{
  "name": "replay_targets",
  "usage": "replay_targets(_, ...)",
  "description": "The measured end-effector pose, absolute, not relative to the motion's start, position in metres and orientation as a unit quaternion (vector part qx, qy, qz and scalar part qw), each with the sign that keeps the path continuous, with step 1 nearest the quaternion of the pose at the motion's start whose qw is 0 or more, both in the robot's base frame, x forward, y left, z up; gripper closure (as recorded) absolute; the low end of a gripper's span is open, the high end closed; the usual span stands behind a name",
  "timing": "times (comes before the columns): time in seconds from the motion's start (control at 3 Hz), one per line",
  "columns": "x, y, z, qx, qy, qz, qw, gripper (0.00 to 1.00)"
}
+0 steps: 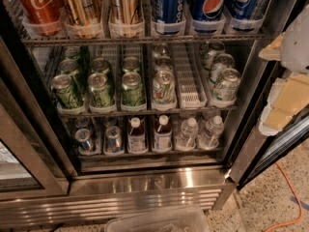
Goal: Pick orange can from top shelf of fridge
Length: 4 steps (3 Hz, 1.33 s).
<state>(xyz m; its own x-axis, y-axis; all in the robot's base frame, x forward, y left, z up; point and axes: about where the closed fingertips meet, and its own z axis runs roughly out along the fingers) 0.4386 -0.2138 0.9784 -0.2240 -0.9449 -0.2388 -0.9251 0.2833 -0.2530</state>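
Two tall golden-orange cans [81, 6] [124, 4] stand side by side in clear cups on the top shelf [145, 39] of the open fridge [145, 187]. A red Coca-Cola can [38, 4] is to their left and blue Pepsi cans [208, 4] are to their right. My gripper [289, 76] shows as white and cream shapes at the right edge of the camera view. It is outside the fridge, to the right of and a little below the top shelf, well apart from the orange cans.
Green cans [101, 88] and silver cans [224, 83] fill white lane trays on the middle rack. Bottles [161, 134] and small cans stand on the lower rack. A clear plastic bin [159, 220] sits on the floor in front. An orange cable [285, 197] runs across the floor at the right.
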Motion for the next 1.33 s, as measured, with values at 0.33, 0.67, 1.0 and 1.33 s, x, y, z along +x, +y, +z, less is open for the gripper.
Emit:
replay_targets(0.33, 0.436, -0.207, 0.976, -0.566, 0.795, 0.006, 0.217, 0.00)
replay_targets(0.67, 0.438, -0.184, 0.977, -0.541, 0.797, 0.049, 0.265, 0.00)
replay_targets(1.0, 0.445, -0.163, 0.983, -0.523, 0.789, 0.078, 0.313, 0.00)
replay_targets(1.33, 0.445, -0.163, 0.983, -0.523, 0.789, 0.078, 0.313, 0.00)
